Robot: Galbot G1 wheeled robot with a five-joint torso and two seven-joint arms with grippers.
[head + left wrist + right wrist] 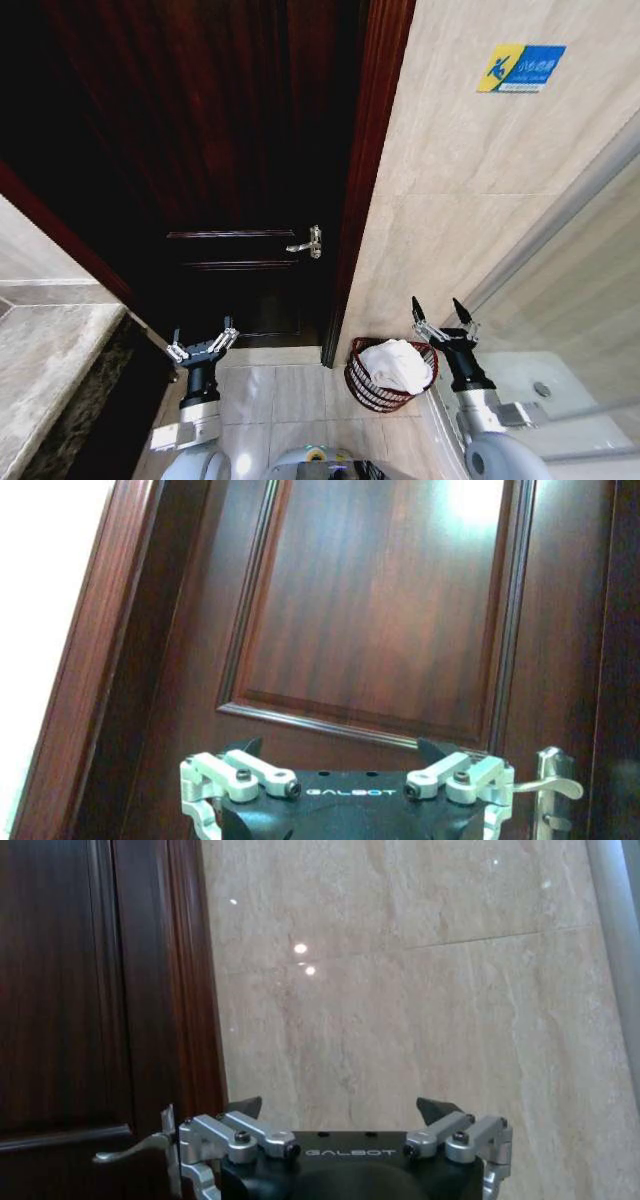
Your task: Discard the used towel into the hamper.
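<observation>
We see a tiled floor [280,395], dark wooden door [240,150] and beige wall; lower centre-right, the hamper [375,388] holds a white towel [397,365]. Our left claw [203,343] and right claw [444,312] gape wide, empty. The left wrist view shows the door handle [556,786] close.

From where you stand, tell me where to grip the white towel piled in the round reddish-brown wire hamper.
Grip the raised crumpled top of the white towel, coming straight down from above. It mounds over the rim of the round reddish-brown wire hamper, whose walls block any side approach. The open right gripper is probably best placed.
</observation>
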